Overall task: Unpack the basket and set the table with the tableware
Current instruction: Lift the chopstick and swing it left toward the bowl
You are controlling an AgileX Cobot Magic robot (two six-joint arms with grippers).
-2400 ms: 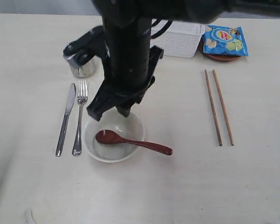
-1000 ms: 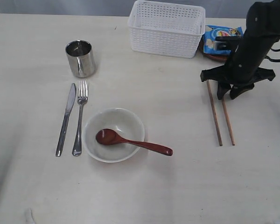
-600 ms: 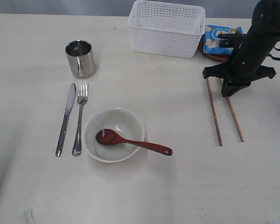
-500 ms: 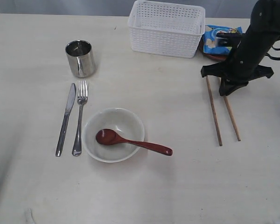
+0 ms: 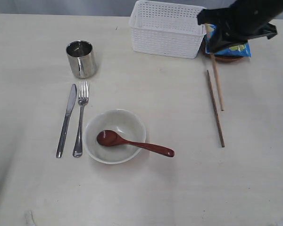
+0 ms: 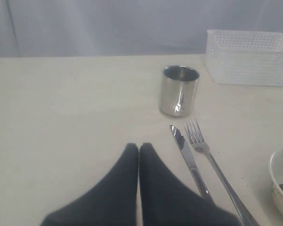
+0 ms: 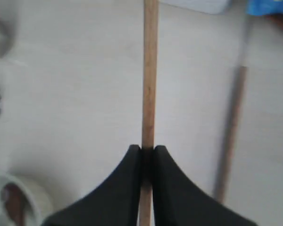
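While the right gripper [image 7: 147,153] pinches one chopstick [image 5: 217,84] near the basket [image 5: 167,40], the other chopstick [image 5: 215,110] lies on the table [image 5: 179,188] just beside it, roughly parallel, long axis running away from the basket, seemingly not touching, nearest this arm.

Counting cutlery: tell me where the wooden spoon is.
Exterior view, lower middle: the wooden spoon rests in the bowl, right of the fork.

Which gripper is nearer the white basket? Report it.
Right. The right gripper, shut on a chopstick, hangs beside the basket; the left gripper sits far off, with the cup between.
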